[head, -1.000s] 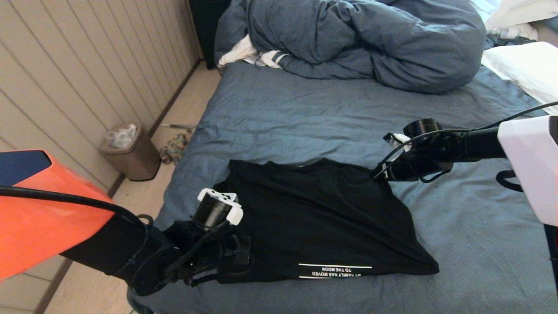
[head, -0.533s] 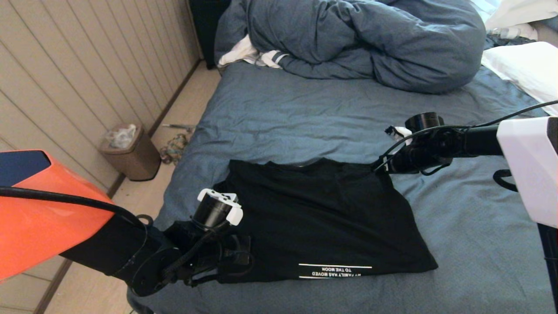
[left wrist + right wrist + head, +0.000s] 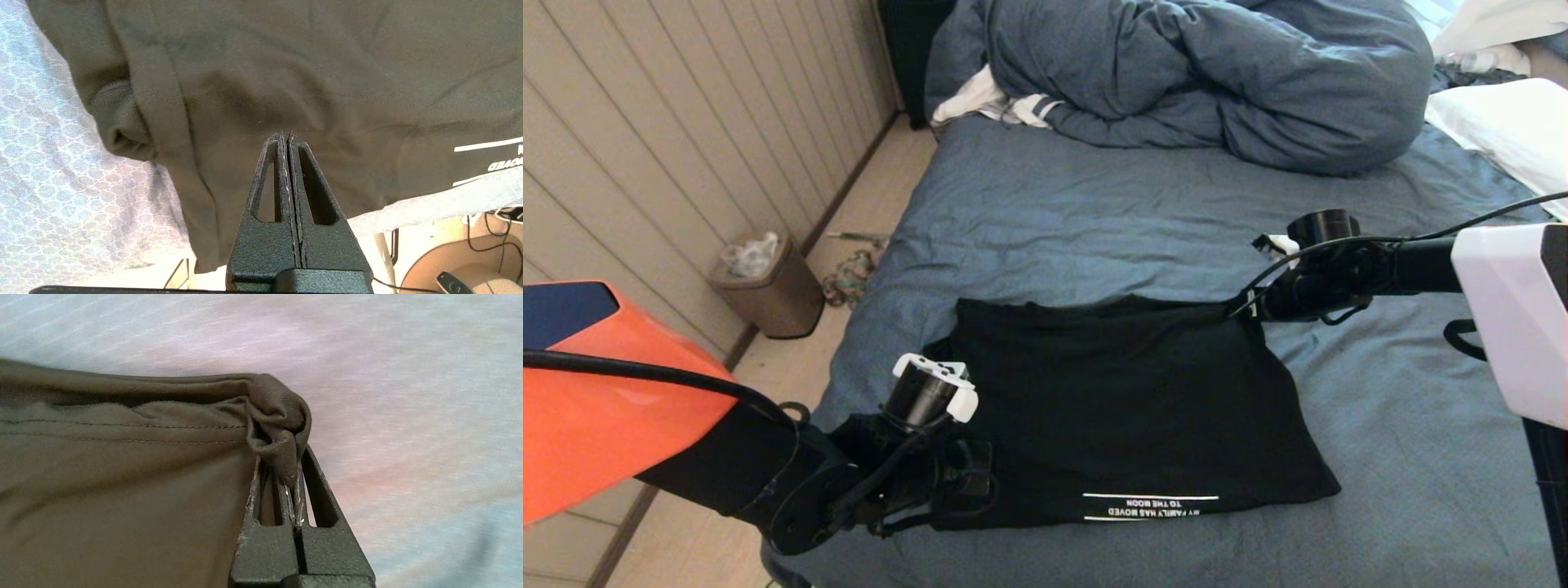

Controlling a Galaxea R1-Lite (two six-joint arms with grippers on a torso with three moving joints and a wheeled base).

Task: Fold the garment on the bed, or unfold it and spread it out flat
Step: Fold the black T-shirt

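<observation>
The garment [image 3: 1127, 408] is a black T-shirt lying folded on the bed [image 3: 1094, 220], with white lettering [image 3: 1150, 506] along its near edge. My right gripper [image 3: 1245, 311] is at the shirt's far right corner, shut on a bunched pinch of the hem [image 3: 278, 428], and holds it just above the sheet [image 3: 408, 396]. My left gripper [image 3: 976, 482] is low at the shirt's near left part. In the left wrist view this gripper [image 3: 286, 135] is shut with nothing between its fingers, its tips over plain fabric [image 3: 327, 81].
A bunched blue-grey duvet [image 3: 1217, 82] fills the far end of the bed, with a white striped cloth [image 3: 1005, 102] beside it and a white pillow [image 3: 1503, 131] at far right. Left of the bed are floor, a bin [image 3: 768, 286] and the panelled wall.
My right gripper has moved slightly farther and to the right with the shirt corner, drawing the far edge straighter. The left arm has not moved.
</observation>
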